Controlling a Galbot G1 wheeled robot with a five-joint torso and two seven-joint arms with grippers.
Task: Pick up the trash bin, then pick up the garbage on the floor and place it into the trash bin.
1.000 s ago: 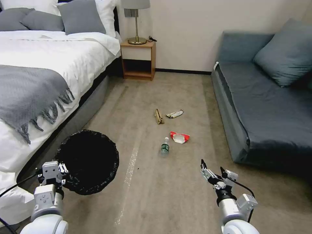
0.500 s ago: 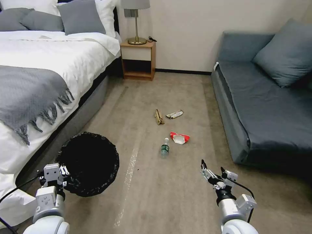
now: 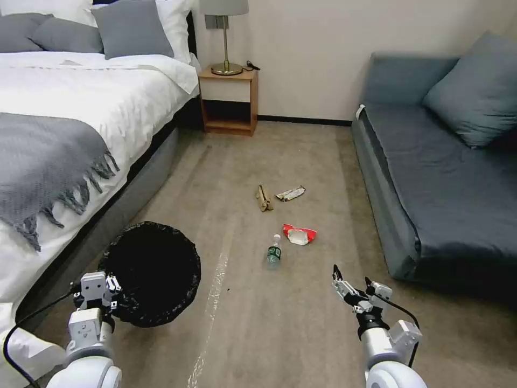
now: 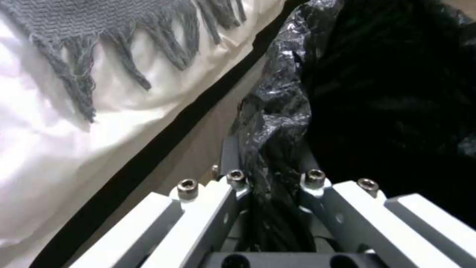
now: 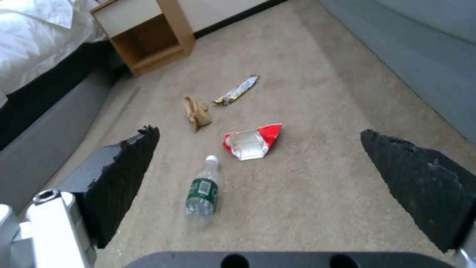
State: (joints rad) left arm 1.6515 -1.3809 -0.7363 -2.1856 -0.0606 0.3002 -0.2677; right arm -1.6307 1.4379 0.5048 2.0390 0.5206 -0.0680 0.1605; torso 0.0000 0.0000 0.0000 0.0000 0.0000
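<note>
Bedroom floor, beige carpet (image 3: pixel 280 318), bed (image 3: pixel 64 108) on one side and grey sofa (image 3: pixel 447 178) on the other.

Left gripper (image 3: pixel 97 291) holds the trash bin (image 3: pixel 153 272) off the floor: jaws closed on its near rim, pinching black liner. Right gripper (image 3: pixel 353 283) hovers well above the carpet, jaws wide apart, nothing between them.

Garbage lies ahead of the right jaws. Bottle (image 3: pixel 274 252) is nearest, on its side; red-white packet (image 3: pixel 299 234) just beyond it; brown wrapper (image 3: pixel 263 198) and foil wrapper (image 3: pixel 291 193) farther out, near each other.

Handling, judged: bottle looks light, thin-walled and smooth, likely to roll or dent, so take it across the labelled middle. Packet and both wrappers are flat, soft and nearly weightless; pinch a raised or crumpled edge. Bin seems light, but the liner is slick and may slip.

Left wrist view gives the rim pinch close up (image 4: pixel 270 141), liner bunched between the jaws. Right wrist view shows the bottle (image 5: pixel 202 191) lying in line between the open jaws, cap (image 5: pixel 212 160) pointing away.
</note>
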